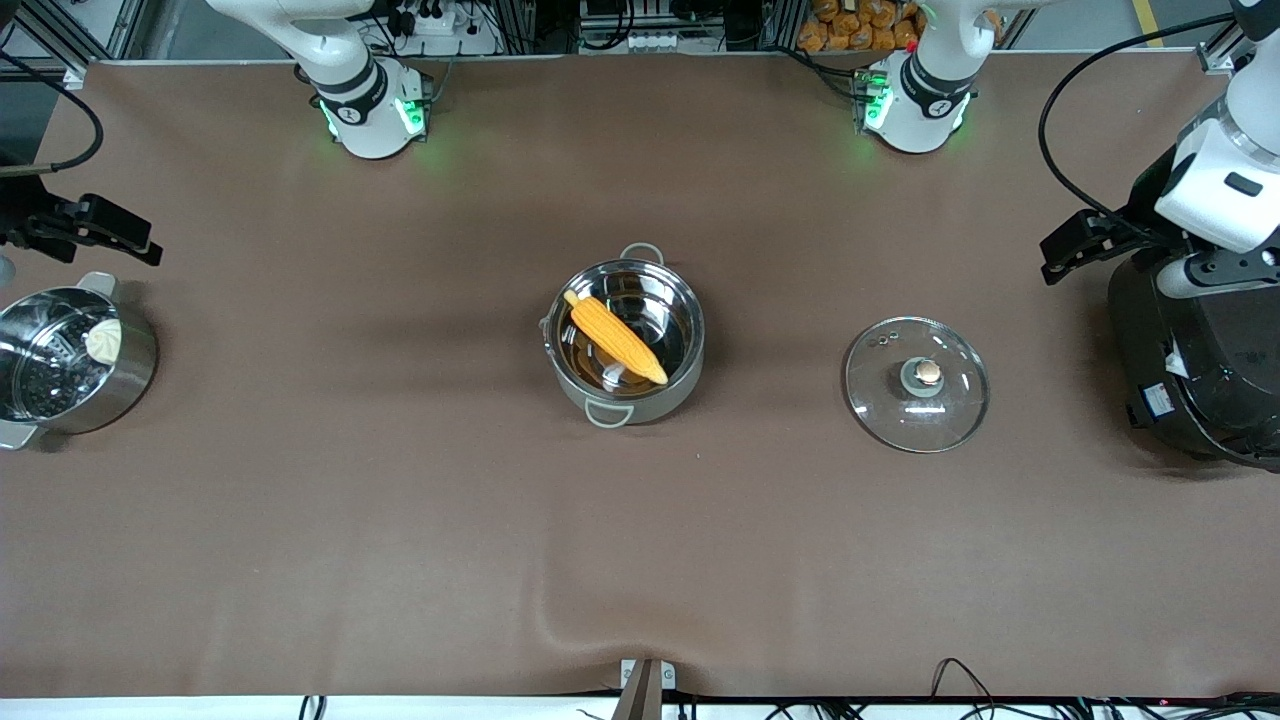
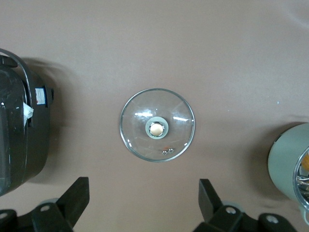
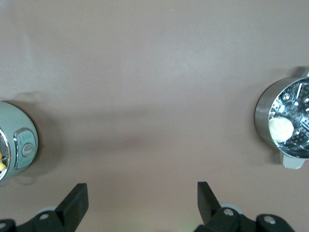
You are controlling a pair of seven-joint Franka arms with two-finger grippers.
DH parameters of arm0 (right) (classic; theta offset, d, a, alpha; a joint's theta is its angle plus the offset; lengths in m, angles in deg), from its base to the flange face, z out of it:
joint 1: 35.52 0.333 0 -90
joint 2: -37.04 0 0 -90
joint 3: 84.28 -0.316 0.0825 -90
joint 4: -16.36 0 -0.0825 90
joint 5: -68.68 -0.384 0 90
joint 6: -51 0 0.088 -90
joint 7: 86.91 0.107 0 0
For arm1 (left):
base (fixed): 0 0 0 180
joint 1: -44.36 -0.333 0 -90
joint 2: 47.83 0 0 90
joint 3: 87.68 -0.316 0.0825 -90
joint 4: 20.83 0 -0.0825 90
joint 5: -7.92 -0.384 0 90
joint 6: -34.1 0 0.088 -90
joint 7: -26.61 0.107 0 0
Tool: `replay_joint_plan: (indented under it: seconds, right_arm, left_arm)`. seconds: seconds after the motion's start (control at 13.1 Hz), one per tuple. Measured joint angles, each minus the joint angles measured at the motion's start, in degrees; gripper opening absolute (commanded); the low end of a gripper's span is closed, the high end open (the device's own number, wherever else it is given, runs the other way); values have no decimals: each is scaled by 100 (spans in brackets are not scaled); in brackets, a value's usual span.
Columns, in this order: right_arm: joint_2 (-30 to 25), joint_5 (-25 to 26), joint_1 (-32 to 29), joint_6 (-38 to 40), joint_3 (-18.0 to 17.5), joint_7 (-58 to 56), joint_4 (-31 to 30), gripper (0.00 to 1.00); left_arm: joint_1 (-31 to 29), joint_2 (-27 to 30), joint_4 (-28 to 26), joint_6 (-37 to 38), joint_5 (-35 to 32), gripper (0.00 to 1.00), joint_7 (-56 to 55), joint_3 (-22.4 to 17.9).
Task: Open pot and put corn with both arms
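Observation:
The steel pot point(image 1: 625, 345) stands open at the table's middle. The yellow-orange corn point(image 1: 615, 338) lies slanted inside it. The glass lid point(image 1: 917, 383) with its coppery knob lies flat on the table beside the pot, toward the left arm's end. It also shows in the left wrist view point(image 2: 157, 124). My left gripper point(image 1: 1055, 258) is open and empty, up in the air by the rice cooker; in the left wrist view point(image 2: 143, 203) its fingers stand wide apart. My right gripper point(image 1: 140, 245) is open and empty above the table near the steamer pot; the right wrist view point(image 3: 142, 203) shows the same.
A large black rice cooker point(image 1: 1195, 370) stands at the left arm's end, also in the left wrist view point(image 2: 19, 140). A steel steamer pot point(image 1: 70, 360) with a white bun point(image 3: 281, 129) stands at the right arm's end. Brown cloth covers the table.

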Motion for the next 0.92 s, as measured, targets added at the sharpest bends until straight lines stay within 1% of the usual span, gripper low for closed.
replay_joint_plan:
  seconds: [0.23,0.38,0.92]
  right_arm:
    - [3,0,3,-256,29,-416,-19,100]
    - [4,0,2,-307,86,-535,-77,100]
    - [6,0,-2,-316,147,-535,-157,100]
  left_arm:
    - [-12,-14,-14,7,0,100,560,-23]
    - [-25,-17,-19,49,0,100,713,-59]
    - [-38,-58,-24,148,-23,100,763,-102]
